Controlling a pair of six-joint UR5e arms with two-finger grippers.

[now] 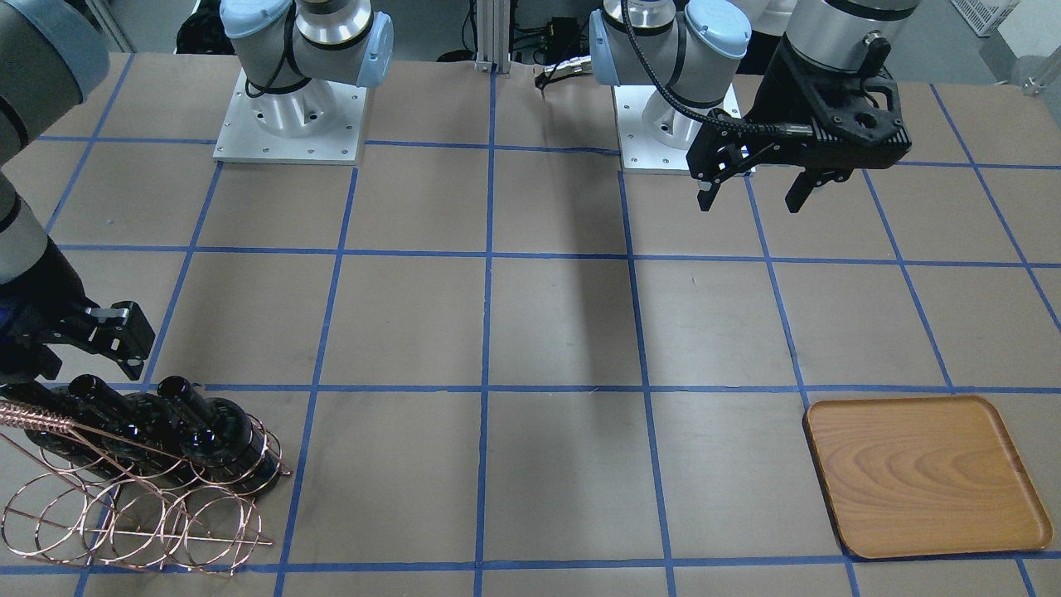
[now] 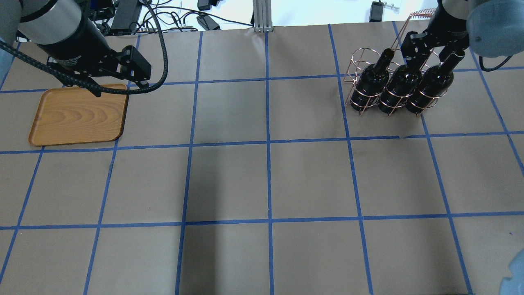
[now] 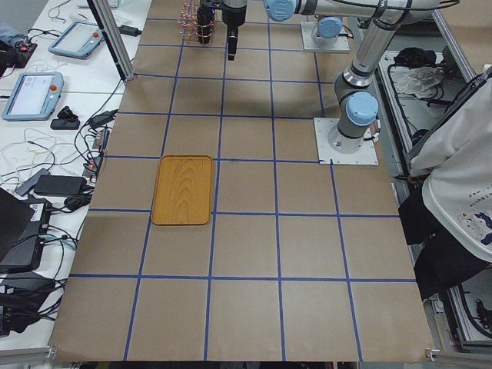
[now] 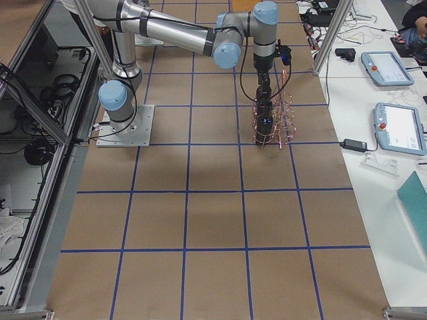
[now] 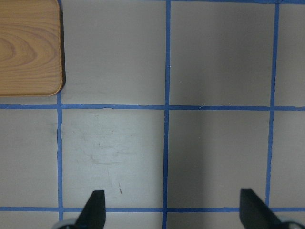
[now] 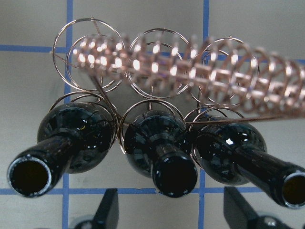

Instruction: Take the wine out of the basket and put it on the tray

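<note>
Three black wine bottles (image 2: 403, 84) stand side by side in the copper wire basket (image 2: 356, 67) at the far right of the table. My right gripper (image 2: 430, 49) hovers just above their necks, jaws open and empty. In the right wrist view its fingertips (image 6: 107, 210) flank the middle bottle (image 6: 162, 143), with the twisted handle (image 6: 214, 76) behind. The wooden tray (image 2: 77, 114) lies empty at the far left. My left gripper (image 2: 120, 88) hangs open and empty above the table beside the tray's right edge; the left wrist view shows the tray's corner (image 5: 28, 47).
The table is brown paper with a blue tape grid (image 2: 268, 147). The back row of basket rings (image 6: 86, 43) holds no bottles. Cables and devices lie beyond the far table edge (image 2: 204, 20). A person (image 3: 461, 184) stands beside the robot bases.
</note>
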